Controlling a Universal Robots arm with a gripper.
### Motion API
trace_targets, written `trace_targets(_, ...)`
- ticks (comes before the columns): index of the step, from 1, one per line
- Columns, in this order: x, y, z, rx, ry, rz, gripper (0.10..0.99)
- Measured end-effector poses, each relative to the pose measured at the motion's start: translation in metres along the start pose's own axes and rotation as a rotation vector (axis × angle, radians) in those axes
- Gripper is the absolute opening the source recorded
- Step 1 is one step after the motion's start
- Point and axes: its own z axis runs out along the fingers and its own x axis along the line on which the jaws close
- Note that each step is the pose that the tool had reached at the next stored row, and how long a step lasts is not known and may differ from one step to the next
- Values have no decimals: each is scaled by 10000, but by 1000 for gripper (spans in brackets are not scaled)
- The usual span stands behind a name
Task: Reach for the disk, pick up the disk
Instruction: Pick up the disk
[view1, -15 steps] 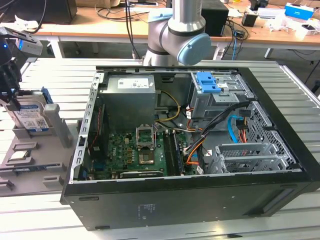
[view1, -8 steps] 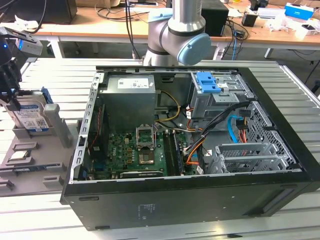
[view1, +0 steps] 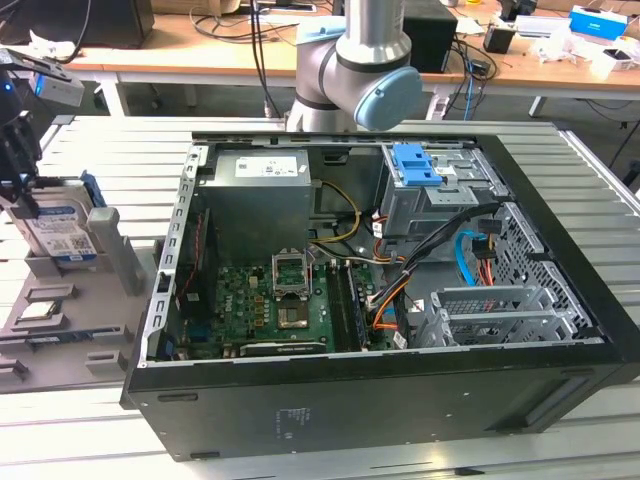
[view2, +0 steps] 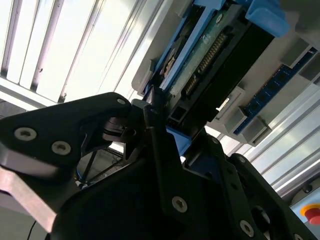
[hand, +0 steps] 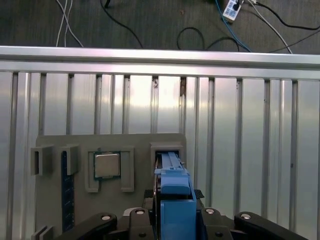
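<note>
1. Black links of the tool (hand: 175, 196) sit closest to the lens in both wrist views. Its fingertips (view2: 156, 140) are pressed against opposite sides of the disk (view1: 60, 230), pinching it.
2. The disk stands on edge in a slot of a grey holder (hand: 142, 142), with its bright blue side frame toward the first wrist camera (the second wrist view shows its green circuit board and connector row instead).
3. In the same holder, just beside the disk, a square processor chip (hand: 107, 165) lies in its own recess. Beyond that, a memory stick (hand: 66, 192) sits on edge.
4. The holder rests on the ribbed metal worktop (hand: 250, 150), at the exterior view's left.
5. Next to the holder, toward the exterior view's right, an open computer case (view1: 380, 410) lies on its side. Inside it are a green motherboard (view1: 270, 300), a grey power-supply box (view1: 260, 195) and a blue clip (view1: 415, 165) on the drive cage.
6. Behind the case, the robot arm (view1: 350, 60) rises from the worktop.
</note>
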Motion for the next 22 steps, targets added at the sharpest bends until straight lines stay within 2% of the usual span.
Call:
trace_targets(5,2,4,-113,1,-1,0,365)
trace_targets(10,5,10,-280,1,0,0,365)
trace_targets(14,7,13,-356,0,-1,0,365)
trace_targets(19,9,17,-508,0,0,0,365)
trace_targets(22,11,19,-570,0,0,0,365)
